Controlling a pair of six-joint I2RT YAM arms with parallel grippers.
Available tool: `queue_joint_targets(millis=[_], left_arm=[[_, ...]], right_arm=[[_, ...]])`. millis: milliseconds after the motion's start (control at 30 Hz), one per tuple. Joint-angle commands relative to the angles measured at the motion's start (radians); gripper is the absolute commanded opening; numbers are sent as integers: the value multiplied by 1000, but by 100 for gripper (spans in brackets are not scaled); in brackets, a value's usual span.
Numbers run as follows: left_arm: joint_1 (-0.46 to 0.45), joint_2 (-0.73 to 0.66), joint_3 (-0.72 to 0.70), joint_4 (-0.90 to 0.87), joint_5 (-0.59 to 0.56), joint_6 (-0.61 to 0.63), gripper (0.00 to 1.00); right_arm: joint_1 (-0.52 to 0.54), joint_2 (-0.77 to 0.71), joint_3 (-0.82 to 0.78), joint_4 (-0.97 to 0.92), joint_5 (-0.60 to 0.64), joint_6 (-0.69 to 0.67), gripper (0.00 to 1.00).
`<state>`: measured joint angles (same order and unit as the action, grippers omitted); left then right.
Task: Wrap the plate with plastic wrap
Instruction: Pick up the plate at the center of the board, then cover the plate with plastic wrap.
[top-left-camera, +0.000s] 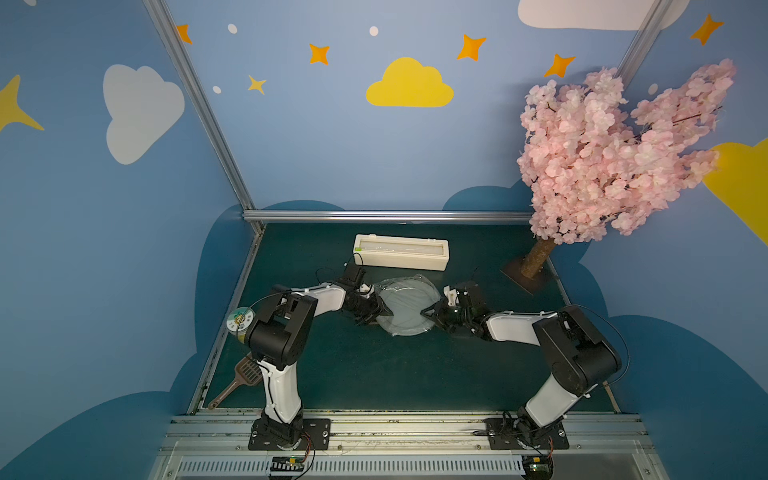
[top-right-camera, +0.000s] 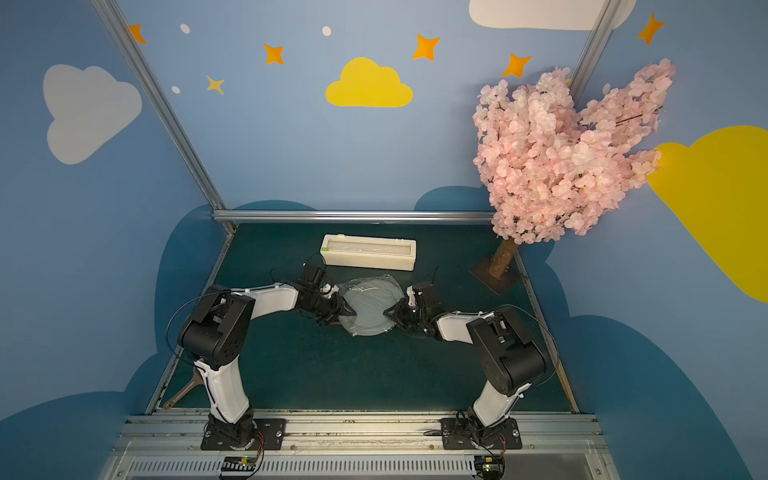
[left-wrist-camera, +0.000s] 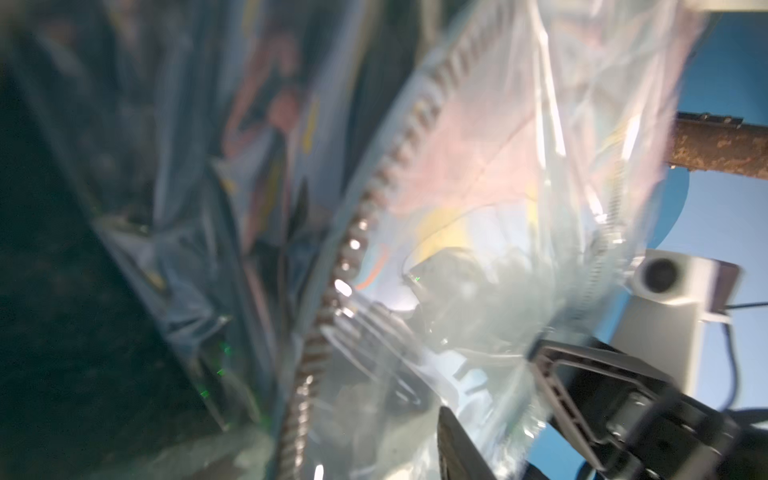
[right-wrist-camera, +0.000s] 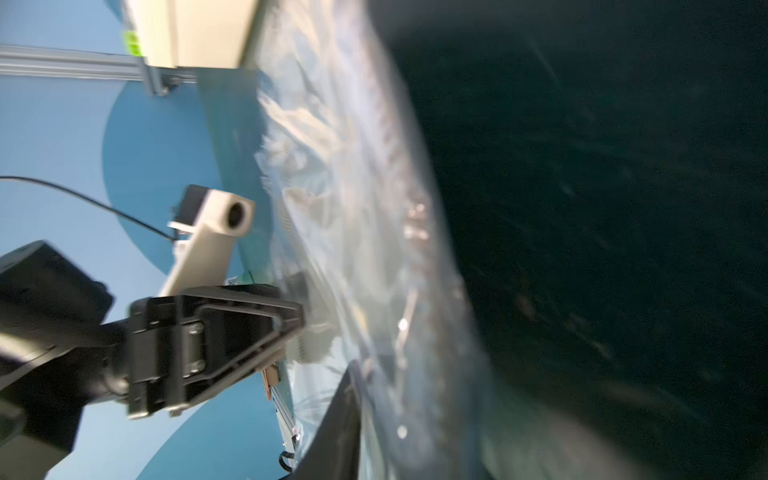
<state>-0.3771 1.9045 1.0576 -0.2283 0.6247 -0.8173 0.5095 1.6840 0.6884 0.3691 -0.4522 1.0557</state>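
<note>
A round, pale grey plate (top-left-camera: 409, 305) is at the middle of the dark green mat (top-left-camera: 374, 374), draped in crinkled, glinting plastic wrap (top-left-camera: 422, 279), just in front of a long cream box (top-left-camera: 401, 251). The left gripper (top-left-camera: 380, 313) straddles its left rim and the right gripper (top-left-camera: 428, 312) meets the opposite rim. Whether either pair of jaws is clamped cannot be told.

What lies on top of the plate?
Wrinkled plastic wrap covers the plate; the grey dish shows through. Its two side edges are hidden by the jaws of both arms.
</note>
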Motion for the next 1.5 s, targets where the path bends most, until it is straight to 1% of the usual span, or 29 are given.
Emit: queue_joint_targets(millis=[0,100,167,333,433,500,633,800,967,1167,1267,1333,1467], left_arm=[[-33,-2,1,17,21,5,47],[-19,-42,26,-56,-15,47,49],[0,-75,43,-106,-35,72,51],[88,-169,61,-168,-16,111,52],[149,-229,61,-148,22,128,53],[177,-246,63,-105,72,137,54],[208,-218,77,-65,136,144,54],[216,-166,58,35,202,76,51],[216,-135,53,124,228,9,51],[218,-121,54,128,189,11,51],[220,-106,54,147,180,-4,49],[221,-96,54,156,165,-15,44],[218,-76,48,185,153,-39,23]], right_arm=[[31,-9,5,-36,-40,-74,11],[10,-54,14,-98,-45,-120,3],[-10,-81,17,-123,-57,-136,0],[-68,-129,31,-158,-132,-181,0],[-109,-148,40,-191,-192,-241,0],[-137,-155,42,-197,-249,-274,0],[-181,-184,27,-138,-333,-271,0],[-203,-214,16,-18,-424,-209,0],[-201,-226,14,40,-461,-172,0],[-201,-234,5,81,-469,-136,0],[-201,-231,4,107,-478,-118,0],[-201,-233,1,130,-480,-101,0],[-197,-236,-3,177,-485,-67,0]])
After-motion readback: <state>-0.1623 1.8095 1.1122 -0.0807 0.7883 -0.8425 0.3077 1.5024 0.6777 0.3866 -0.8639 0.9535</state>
